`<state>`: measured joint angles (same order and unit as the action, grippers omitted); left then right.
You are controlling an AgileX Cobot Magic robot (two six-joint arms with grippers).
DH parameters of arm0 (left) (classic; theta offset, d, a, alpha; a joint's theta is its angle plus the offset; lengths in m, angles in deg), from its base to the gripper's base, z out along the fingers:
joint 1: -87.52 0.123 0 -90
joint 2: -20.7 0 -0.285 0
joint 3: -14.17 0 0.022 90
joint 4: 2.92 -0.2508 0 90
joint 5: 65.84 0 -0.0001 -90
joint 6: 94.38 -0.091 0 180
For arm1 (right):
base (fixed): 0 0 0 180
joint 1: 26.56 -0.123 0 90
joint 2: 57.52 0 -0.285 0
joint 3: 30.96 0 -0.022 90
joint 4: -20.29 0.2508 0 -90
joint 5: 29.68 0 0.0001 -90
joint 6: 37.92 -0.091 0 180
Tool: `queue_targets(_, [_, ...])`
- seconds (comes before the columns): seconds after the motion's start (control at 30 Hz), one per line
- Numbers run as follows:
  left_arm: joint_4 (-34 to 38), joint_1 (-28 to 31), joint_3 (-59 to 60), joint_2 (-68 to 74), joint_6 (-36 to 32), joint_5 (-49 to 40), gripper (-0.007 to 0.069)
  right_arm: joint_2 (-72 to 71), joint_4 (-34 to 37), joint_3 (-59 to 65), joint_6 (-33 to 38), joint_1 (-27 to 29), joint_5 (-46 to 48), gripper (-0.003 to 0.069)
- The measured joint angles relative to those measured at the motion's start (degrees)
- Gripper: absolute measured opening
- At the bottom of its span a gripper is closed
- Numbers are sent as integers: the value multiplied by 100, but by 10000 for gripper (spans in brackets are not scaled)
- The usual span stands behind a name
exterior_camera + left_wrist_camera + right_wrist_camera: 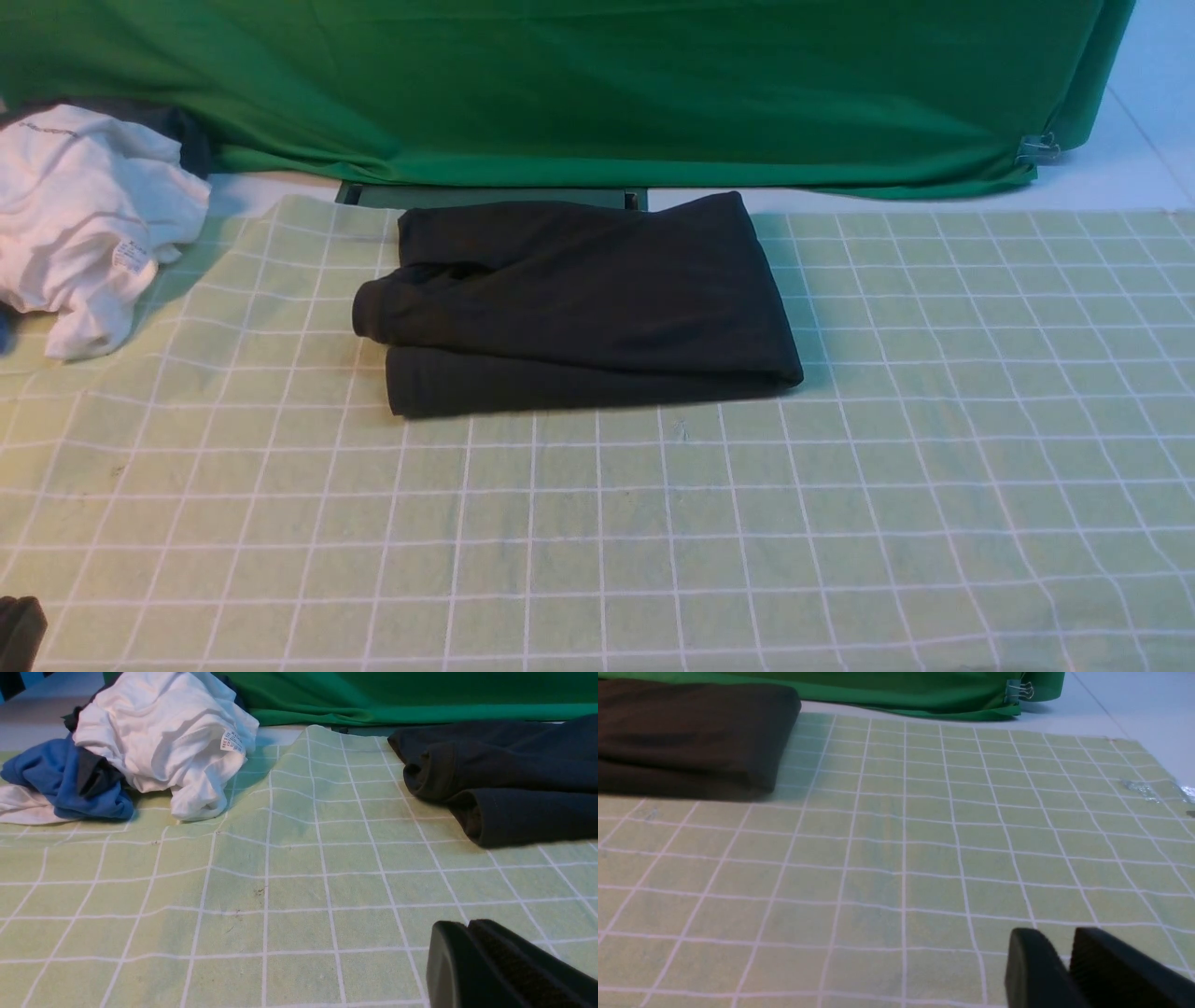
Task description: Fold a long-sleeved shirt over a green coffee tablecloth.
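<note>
Front view: left pincer (472, 952) low at near left, clenched on nothing. Right pincer (1066, 961) near too, fingers slightly parted with a narrow gap, nothing between. Green coffee tablecloth (653, 523) spreads over the bench. Long-sleeved shirt (579, 308) lies folded mid-cloth toward the far edge. Far left, crumpled white garment (84, 215) beside blue cloth (70, 784). Deep-green backdrop (560, 84) behind.

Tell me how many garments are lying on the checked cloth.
At least 3: the black shirt folded mid-cloth, the white garment crumpled at the far left, the blue one beside it. More dark fabric may hide underneath.
</note>
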<state>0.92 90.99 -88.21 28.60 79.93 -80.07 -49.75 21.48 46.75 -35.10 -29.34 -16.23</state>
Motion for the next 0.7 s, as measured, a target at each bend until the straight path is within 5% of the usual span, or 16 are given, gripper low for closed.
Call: queue_targets(0.7, [18, 0, 0, 0, -22, 0, -29, 0, 0, 0, 0, 0, 0, 218])
